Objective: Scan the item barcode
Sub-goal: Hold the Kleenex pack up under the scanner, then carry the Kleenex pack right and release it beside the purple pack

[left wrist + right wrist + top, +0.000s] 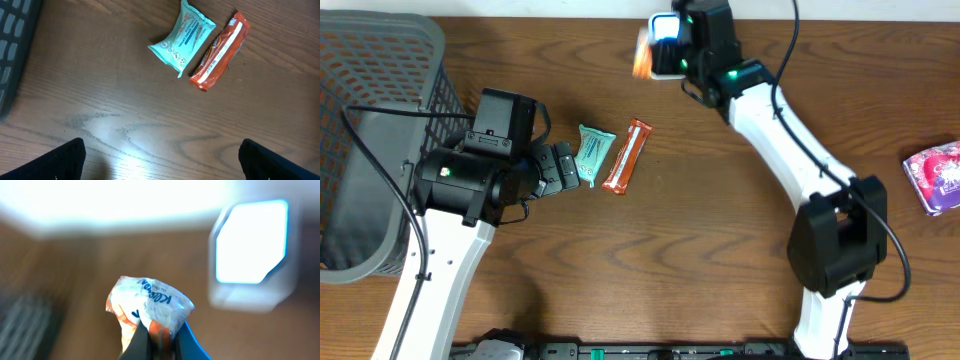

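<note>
My right gripper (162,330) is shut on a crinkled white and orange tissue pack (150,300) with blue lettering. It holds the pack in the air at the table's far edge, where the pack shows as an orange blur (641,52). Just beside it is a white scanner (667,45) with a bright blue-lit window (252,245). No barcode can be made out on the pack. My left gripper (161,160) stands open over bare wood, its fingers (565,165) short of a teal wipes pack (182,39) and an orange snack bar (220,50).
A grey mesh basket (370,150) fills the left side of the table, right behind my left arm. A pink packet (937,177) lies at the right edge. The teal pack (593,152) and the orange bar (626,156) lie side by side mid-table.
</note>
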Tool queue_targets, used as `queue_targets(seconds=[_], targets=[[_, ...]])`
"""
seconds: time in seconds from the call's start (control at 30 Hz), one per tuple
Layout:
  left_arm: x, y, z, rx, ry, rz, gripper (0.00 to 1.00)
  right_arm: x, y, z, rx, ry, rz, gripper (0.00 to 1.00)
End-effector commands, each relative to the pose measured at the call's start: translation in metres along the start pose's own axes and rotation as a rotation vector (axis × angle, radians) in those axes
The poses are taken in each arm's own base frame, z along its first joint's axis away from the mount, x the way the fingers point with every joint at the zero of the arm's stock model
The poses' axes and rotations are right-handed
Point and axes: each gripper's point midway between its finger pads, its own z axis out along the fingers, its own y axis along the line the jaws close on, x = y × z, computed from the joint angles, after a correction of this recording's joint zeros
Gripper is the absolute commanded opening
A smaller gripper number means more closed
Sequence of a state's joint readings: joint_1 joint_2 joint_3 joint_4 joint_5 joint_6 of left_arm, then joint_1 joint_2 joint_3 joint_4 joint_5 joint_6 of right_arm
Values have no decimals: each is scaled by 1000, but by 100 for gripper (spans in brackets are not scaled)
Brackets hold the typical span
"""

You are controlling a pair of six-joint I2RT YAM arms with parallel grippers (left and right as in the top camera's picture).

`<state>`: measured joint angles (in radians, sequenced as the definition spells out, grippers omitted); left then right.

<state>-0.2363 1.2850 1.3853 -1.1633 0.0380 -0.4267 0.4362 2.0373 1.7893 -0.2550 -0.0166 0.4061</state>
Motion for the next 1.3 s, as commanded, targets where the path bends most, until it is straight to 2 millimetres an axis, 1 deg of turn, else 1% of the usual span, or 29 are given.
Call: queue_targets(seconds=[0.0,0.03,0.07,0.17,0.23,0.3,0.37,0.4,0.47,0.57,0.77,0.8,0.83,0.87,0.93,0.97,1.0,1.03,1.07,1.1,1.13,1.17,1.23,1.27], targets=[[-2,2,-1,-12,-8,-7,98,-28,-41,-5,449,-189,-318,1],[-2,2,-1,-12,-8,-7,98,-26,-41,-1,468,-191,-368,1],[-2,2,-1,-12,-8,-7,98,-24,-45,7,527,-207,-447,1],[-2,2,-1,-12,-8,-7,98,-16,-57,24,605,-218,-515,1],[-2,2,-1,-12,-8,-7,98,-10,-65,40,607,-208,-517,1],[-2,2,-1,-12,-8,-7,98,-11,-69,51,607,-205,-514,1],[-2,2,-1,-12,-8,-7,98,-8,-66,67,552,-184,-533,1],[-2,2,-1,-12,-8,-7,98,-2,-59,82,494,-151,-595,1],[-2,2,-1,-12,-8,-7,98,-2,-62,87,519,-147,-632,1],[-2,2,-1,-12,-8,-7,98,-2,-73,88,586,-134,-674,1],[-2,2,-1,-12,-8,-7,98,-12,-97,82,652,-131,-669,1],[-2,2,-1,-12,-8,-7,98,-17,-110,76,708,-135,-646,1],[-2,2,-1,-12,-8,-7,98,-20,-118,71,751,-143,-621,1],[-2,2,-1,-12,-8,-7,98,-24,-132,62,823,-155,-586,1],[-2,2,-1,-12,-8,-7,98,-38,-171,32,1031,-168,-532,1],[-2,2,-1,-12,-8,-7,98,-41,-181,23,1090,-163,-529,1],[-2,2,-1,-12,-8,-7,98,-47,-209,-1,1241,-133,-531,1],[-2,2,-1,-12,-8,-7,98,-53,-243,-32,1418,-75,-530,1],[-2,2,-1,-12,-8,-7,98,-53,-262,-47,1498,-29,-529,1],[-2,2,-1,-12,-8,-7,98,-50,-287,-64,1578,43,-532,1],[-2,2,-1,-12,-8,-7,98,-47,-300,-72,1610,88,-539,1],[-2,2,-1,-12,-8,-7,98,-41,-326,-89,1665,190,-556,2],[-2,2,-1,-12,-8,-7,98,-31,-359,-108,1706,301,-555,1],[-2,2,-1,-12,-8,-7,98,-20,-387,-129,1743,375,-524,3]])
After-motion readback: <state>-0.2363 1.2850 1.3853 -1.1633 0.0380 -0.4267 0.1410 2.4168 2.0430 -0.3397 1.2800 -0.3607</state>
